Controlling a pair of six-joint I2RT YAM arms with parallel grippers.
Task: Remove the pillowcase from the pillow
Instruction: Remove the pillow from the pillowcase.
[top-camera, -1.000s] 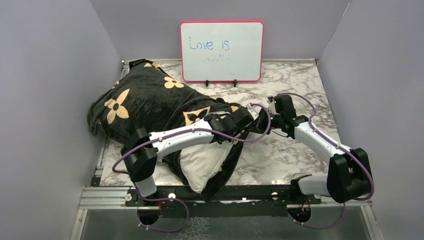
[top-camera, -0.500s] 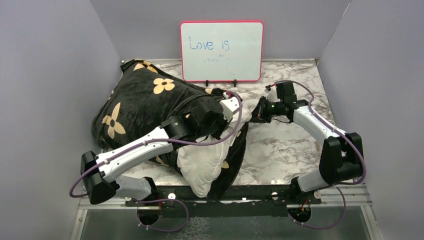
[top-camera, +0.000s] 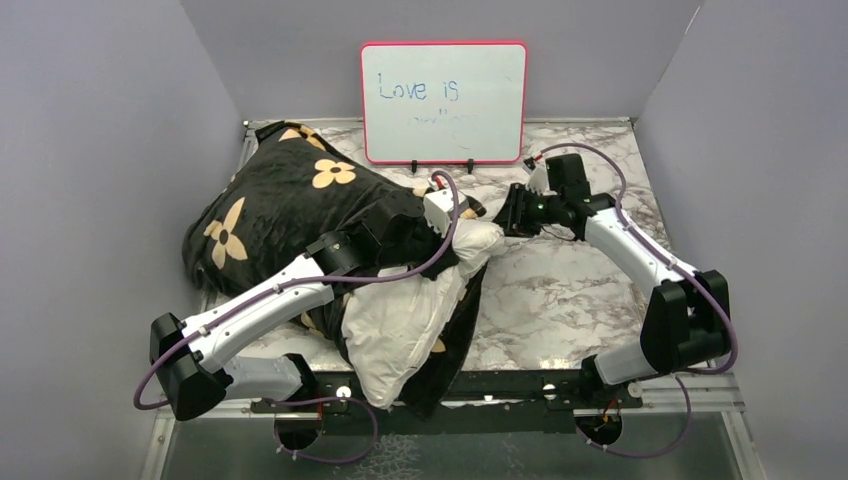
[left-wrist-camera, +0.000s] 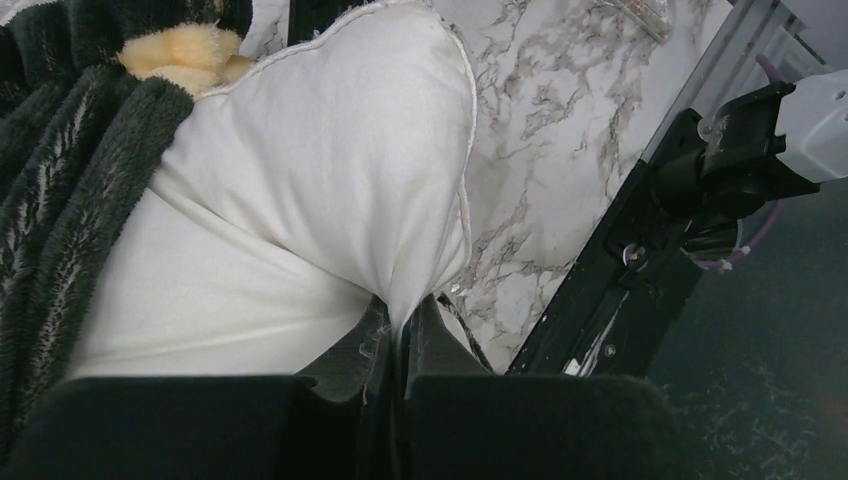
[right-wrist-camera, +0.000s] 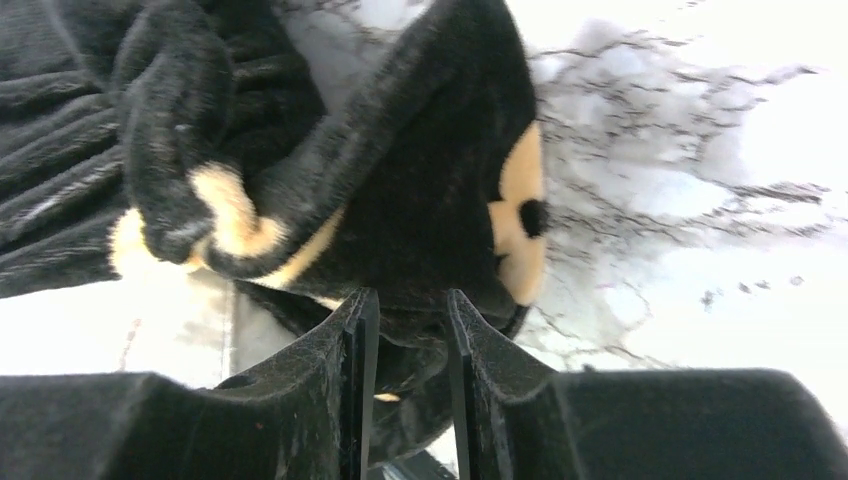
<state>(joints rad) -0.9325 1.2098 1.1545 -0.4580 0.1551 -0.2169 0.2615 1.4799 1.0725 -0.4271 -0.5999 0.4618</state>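
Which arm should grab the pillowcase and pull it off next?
Right. The right tool sits parted at the pillowcase hem, while the left tool is clamped on the pillow corner, anchoring it.

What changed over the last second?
The left gripper, shut on the pillow corner, moved up; more pillow shows outside the pillowcase. The right gripper shifted slightly left at the pillowcase edge, jaws now parted. Whiteboard unchanged.

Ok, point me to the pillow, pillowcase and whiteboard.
pillow (top-camera: 400, 320), top view, on its bare white middle.
pillowcase (top-camera: 280, 200), top view, on black fabric between two flowers.
whiteboard (top-camera: 443, 110), top view, on its writing surface.
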